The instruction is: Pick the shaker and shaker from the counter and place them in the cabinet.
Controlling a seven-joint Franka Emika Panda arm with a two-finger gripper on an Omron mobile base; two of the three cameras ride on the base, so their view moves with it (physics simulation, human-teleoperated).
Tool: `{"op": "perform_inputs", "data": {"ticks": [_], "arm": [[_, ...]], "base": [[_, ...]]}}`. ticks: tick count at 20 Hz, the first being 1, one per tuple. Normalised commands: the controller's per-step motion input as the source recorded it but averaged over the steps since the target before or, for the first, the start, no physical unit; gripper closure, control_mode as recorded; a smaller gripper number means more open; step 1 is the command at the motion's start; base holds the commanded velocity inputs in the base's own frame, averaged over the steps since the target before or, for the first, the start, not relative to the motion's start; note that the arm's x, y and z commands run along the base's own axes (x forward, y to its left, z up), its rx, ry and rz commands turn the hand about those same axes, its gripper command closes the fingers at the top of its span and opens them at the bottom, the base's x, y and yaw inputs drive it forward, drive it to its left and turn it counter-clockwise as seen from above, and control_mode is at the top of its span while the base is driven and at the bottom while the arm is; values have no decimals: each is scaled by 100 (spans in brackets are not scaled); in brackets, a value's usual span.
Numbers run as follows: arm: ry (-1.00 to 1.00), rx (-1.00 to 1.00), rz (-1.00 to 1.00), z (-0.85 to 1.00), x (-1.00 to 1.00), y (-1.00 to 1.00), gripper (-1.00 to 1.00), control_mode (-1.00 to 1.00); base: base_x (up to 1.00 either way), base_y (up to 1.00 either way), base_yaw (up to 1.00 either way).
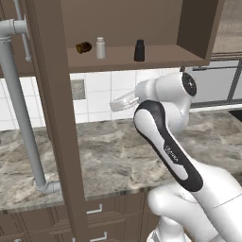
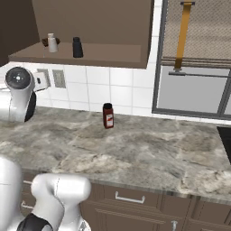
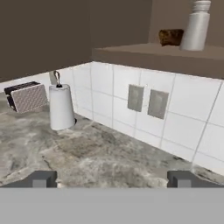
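Simulated kitchen: marbled grey-brown counter (image 1: pixel 94 156) under white wall tiles, brown wall cabinet (image 1: pixel 132 59) above, low drawers with silver handles below. On the cabinet's base board, both task things standing upright: pale shaker (image 1: pixel 100 48) and black shaker (image 1: pixel 139 51), well apart, with a small brown rounded object (image 1: pixel 83 47) just beside the pale one. Same pair seen in the right base view, pale shaker (image 2: pixel 52 43) left of the black one (image 2: pixel 77 47). Gripper (image 3: pixel 112 178) below the shelf level, fingertips (image 3: pixel 41 178) set wide apart, nothing between them. From the hand, pale shaker (image 3: pixel 195 26) up and to the right, long axis vertical. Judged from this: both placements done, only a retreat left. Elsewhere on the counter: dark red bottle (image 2: pixel 108 115), paper towel roll (image 3: pixel 61 106), toaster (image 3: pixel 27 96). Two grey wall plates (image 3: pixel 146 100) on the tiles.
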Motion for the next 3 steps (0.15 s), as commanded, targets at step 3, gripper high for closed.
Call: {"op": "perform_inputs", "data": {"ticks": [3], "arm": [[13, 0, 0, -100, -19, -20, -100, -100]], "base": [[0, 0, 0]]}}
